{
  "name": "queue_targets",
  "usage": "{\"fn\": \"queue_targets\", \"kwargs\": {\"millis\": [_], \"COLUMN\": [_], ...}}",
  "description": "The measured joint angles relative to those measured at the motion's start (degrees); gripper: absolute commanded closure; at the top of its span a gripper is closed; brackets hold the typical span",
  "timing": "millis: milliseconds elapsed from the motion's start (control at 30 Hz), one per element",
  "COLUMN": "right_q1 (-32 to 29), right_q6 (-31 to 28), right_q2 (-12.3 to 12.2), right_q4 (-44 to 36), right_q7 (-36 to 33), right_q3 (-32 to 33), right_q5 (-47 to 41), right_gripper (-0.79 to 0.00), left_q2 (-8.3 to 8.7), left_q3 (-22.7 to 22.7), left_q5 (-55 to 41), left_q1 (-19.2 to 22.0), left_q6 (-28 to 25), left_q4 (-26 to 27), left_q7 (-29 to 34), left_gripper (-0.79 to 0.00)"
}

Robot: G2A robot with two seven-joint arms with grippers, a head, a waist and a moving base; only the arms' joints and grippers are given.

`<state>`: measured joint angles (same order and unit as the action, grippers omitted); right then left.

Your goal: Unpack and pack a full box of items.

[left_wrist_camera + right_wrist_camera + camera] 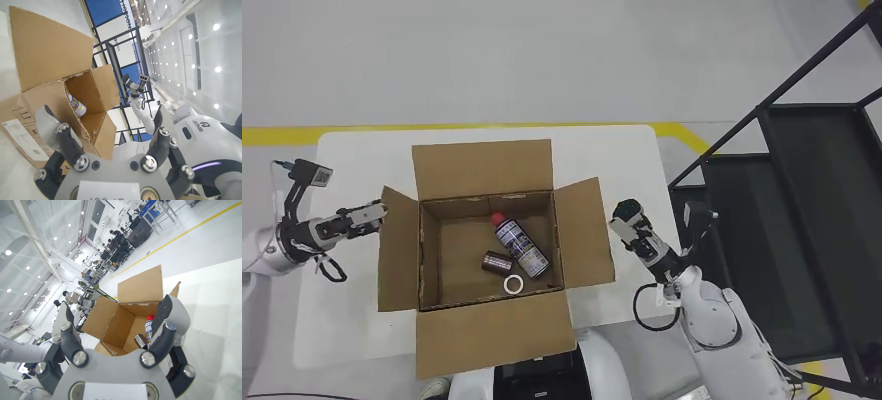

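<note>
Top view: brown corrugated cardboard box at frame centre, four flaps splayed, on a smooth white table. Inside, lower right of the cavity, a slim spray can with red cap and white-purple label lies flat. A dark shiny metal cylinder is just beside it, and a white ring is near the can's base. Centre left, the left gripper is beside the left flap. Centre right, the right gripper is near the right flap.

Left wrist view: grey fingers spread wide, nothing between them, box beyond. A white printed sticker is on the box's outer side, print too small to read.

Right wrist view: ribbed black pads wide apart, empty. Can and cylinder sit beyond them, inside the box.
</note>
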<state>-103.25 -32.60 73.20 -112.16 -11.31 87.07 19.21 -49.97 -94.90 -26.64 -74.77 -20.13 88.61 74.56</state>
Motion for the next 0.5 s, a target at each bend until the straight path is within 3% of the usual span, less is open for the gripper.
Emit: {"fn": "queue_targets", "kwargs": {"millis": [133,267,500], "right_q1": [-1.74,-1.15,3.94], "right_q6": [1.63,6.03,-0.73], "right_q2": [0.05,-0.01,-0.03], "right_q4": [1.3,3.67,5.47], "right_q7": [3.67,-0.35,-8.78], "right_q3": [0.98,-1.14,-8.45], "right_q5": [2.7,3.58,-1.04], "right_gripper": [-0.785,-0.785,-0.785], "left_q2": [-0.3,-0.65,-0.79], "left_q3": [3.74,7.86,11.07], "left_q5": [1.91,5.66,12.2], "left_q1": [0.85,2.13,2.72], "left_q6": [0.8,1.32,0.27], "left_q4": [0.98,0.84,0.11], "left_q7": [-0.78,-2.46,-4.96], "left_gripper": [-0.785,-0.785,-0.785]}}
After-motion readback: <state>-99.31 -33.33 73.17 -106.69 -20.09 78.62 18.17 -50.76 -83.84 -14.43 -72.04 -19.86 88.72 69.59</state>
